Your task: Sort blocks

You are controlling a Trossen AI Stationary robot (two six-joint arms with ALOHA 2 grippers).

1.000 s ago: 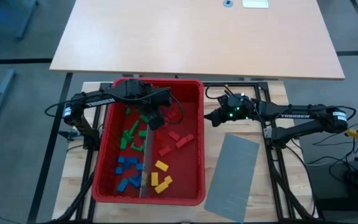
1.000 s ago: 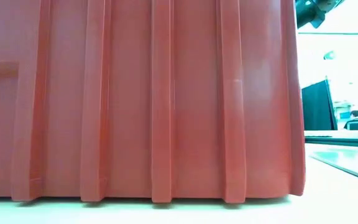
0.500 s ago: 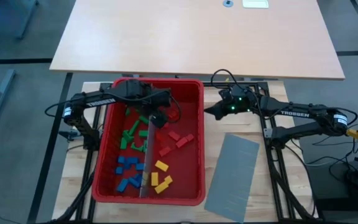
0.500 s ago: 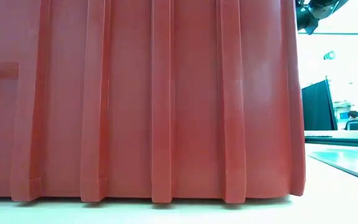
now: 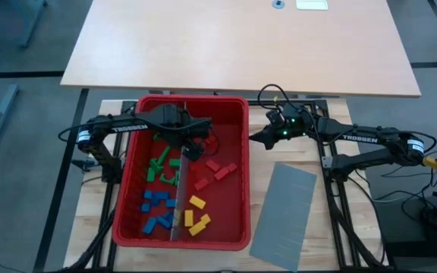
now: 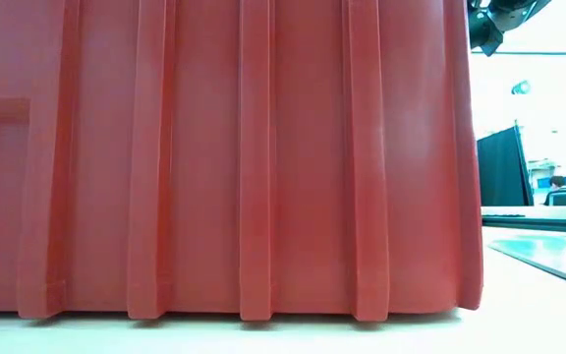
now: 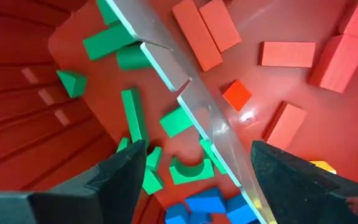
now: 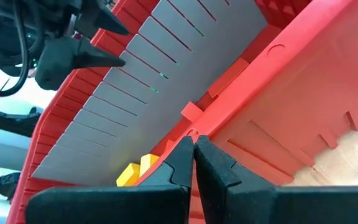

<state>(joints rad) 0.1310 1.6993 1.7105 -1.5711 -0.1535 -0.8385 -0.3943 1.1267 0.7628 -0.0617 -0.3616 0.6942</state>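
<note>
Left gripper (image 5: pixel 191 149) wide open, empty, over the bin (image 5: pixel 237 106); divider (image 7: pixel 185 106) runs between its fingers, green blocks (image 7: pixel 176 121) one side, red blocks (image 7: pixel 288 55) the other. Right gripper (image 5: pixel 255 136) closed, empty, just outside bin wall.

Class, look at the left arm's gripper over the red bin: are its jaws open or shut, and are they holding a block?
Open and empty. In the left wrist view the left gripper has its jaws spread wide above the grey divider, with green blocks visible untouched between them.
</note>
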